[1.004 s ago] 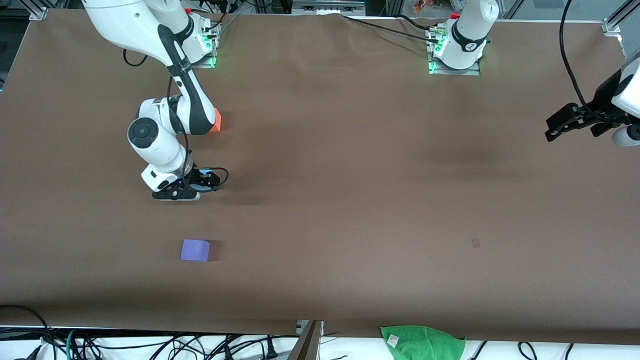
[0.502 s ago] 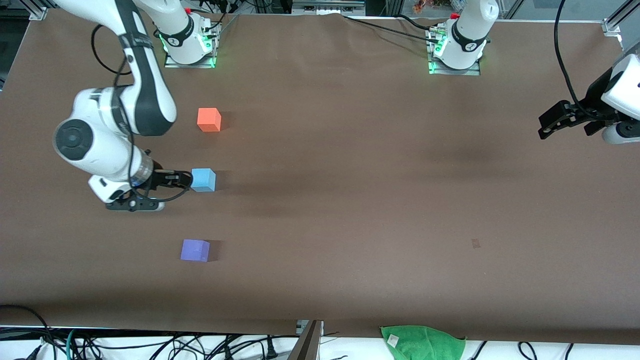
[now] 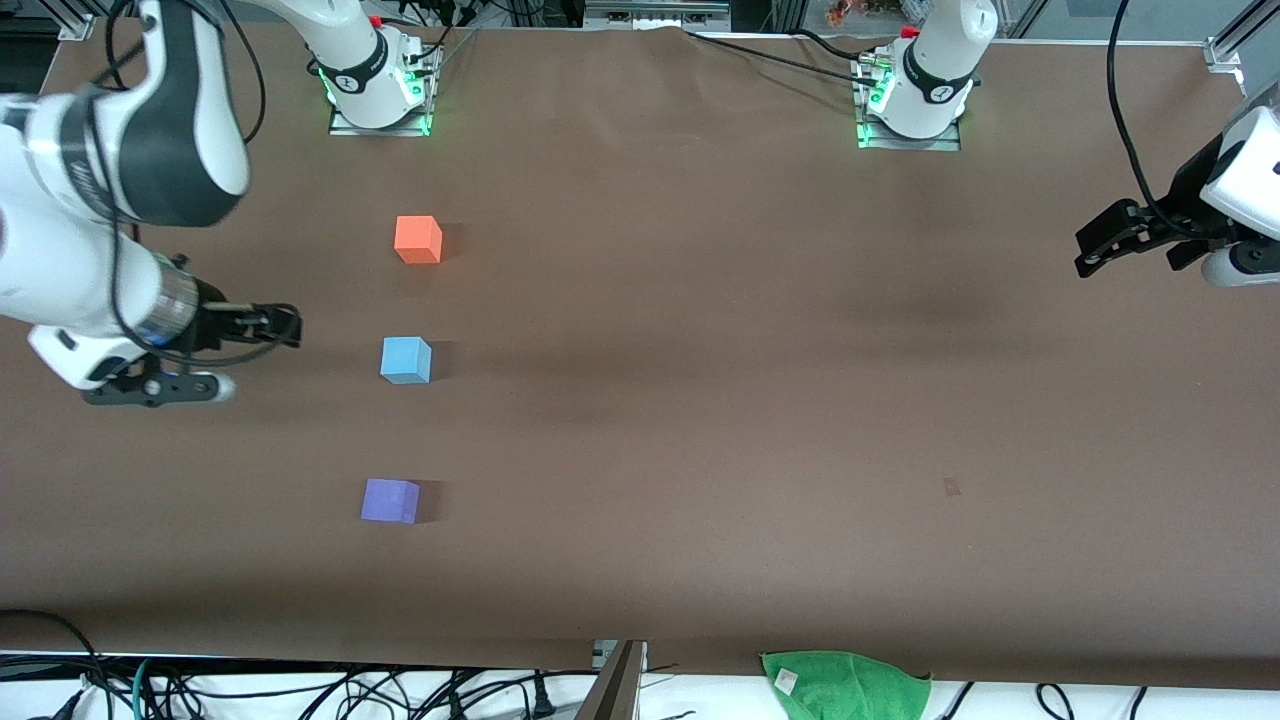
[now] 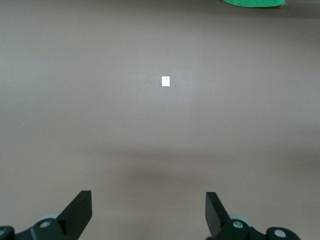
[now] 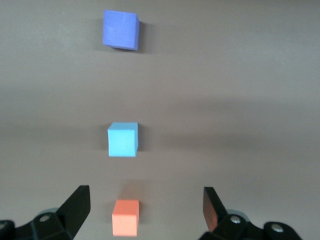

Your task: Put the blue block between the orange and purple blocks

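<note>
The blue block (image 3: pixel 406 360) sits on the table between the orange block (image 3: pixel 418 239) and the purple block (image 3: pixel 390 500), all three roughly in one line. The orange one is farthest from the front camera and the purple one nearest. My right gripper (image 3: pixel 283 325) is open and empty, up in the air, apart from the blue block toward the right arm's end of the table. The right wrist view shows the purple block (image 5: pixel 120 30), the blue block (image 5: pixel 122 139) and the orange block (image 5: pixel 125 217), with the right gripper (image 5: pixel 145 196) open. My left gripper (image 3: pixel 1085 252) waits open and empty at the left arm's end; it also shows in the left wrist view (image 4: pixel 148 200).
A green cloth (image 3: pixel 845 685) lies at the table's edge nearest the front camera and shows in the left wrist view (image 4: pixel 252 2). A small square mark (image 3: pixel 951 487) is on the brown table cover (image 3: pixel 700 400); it looks white in the left wrist view (image 4: pixel 166 81).
My right gripper has let go of the blue block and drawn away toward the right arm's end of the table. The blue block stays put. The left arm has barely shifted.
</note>
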Tool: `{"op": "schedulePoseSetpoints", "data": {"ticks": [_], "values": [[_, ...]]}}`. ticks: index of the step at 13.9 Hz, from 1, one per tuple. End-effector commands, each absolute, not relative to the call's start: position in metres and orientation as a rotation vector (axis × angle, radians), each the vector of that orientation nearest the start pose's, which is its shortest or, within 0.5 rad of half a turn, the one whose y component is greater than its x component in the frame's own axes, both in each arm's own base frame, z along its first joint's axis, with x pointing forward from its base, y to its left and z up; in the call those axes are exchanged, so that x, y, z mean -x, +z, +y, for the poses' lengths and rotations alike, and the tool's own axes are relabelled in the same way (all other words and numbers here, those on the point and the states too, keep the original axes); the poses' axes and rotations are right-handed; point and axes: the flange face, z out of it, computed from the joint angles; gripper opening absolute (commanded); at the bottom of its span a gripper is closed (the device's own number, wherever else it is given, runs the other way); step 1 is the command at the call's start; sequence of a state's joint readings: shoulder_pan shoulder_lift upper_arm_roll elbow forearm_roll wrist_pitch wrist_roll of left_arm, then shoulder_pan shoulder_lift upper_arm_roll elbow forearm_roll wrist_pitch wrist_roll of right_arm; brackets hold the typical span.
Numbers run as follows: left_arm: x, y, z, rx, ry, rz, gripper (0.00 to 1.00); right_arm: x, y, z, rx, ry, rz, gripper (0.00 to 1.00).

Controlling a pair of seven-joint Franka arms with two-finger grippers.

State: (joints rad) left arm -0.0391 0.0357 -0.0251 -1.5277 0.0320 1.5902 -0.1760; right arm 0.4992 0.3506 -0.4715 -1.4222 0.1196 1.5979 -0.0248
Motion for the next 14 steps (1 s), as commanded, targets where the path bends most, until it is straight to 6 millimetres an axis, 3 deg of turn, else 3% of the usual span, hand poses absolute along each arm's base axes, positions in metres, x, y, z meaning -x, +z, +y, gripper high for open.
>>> {"op": "schedulePoseSetpoints", "data": {"ticks": [1, 6, 10, 13, 14], "values": [[-0.565, 0.635, -0.035, 3.122, -0.041, -0.18, 1.0, -0.634, 0.532, 0.057, 3.181, 0.243, -0.137, 1.0], [-0.564, 0.634, -0.041, 3.121, -0.039, -0.166, 1.0, -0.612, 0.564, 0.04, 3.152, 0.251, -0.159, 1.0], [-0.564, 0.631, -0.04, 3.12, -0.016, -0.166, 1.0, -0.592, 0.57, 0.031, 3.18, 0.249, -0.241, 1.0], [-0.564, 0.632, -0.039, 3.118, -0.021, -0.166, 1.0, -0.572, 0.613, 0.015, 3.187, 0.123, -0.205, 1.0], [-0.564, 0.632, -0.04, 3.118, -0.016, -0.166, 1.0, -0.568, 0.616, 0.019, 3.186, 0.115, -0.219, 1.0]]}}
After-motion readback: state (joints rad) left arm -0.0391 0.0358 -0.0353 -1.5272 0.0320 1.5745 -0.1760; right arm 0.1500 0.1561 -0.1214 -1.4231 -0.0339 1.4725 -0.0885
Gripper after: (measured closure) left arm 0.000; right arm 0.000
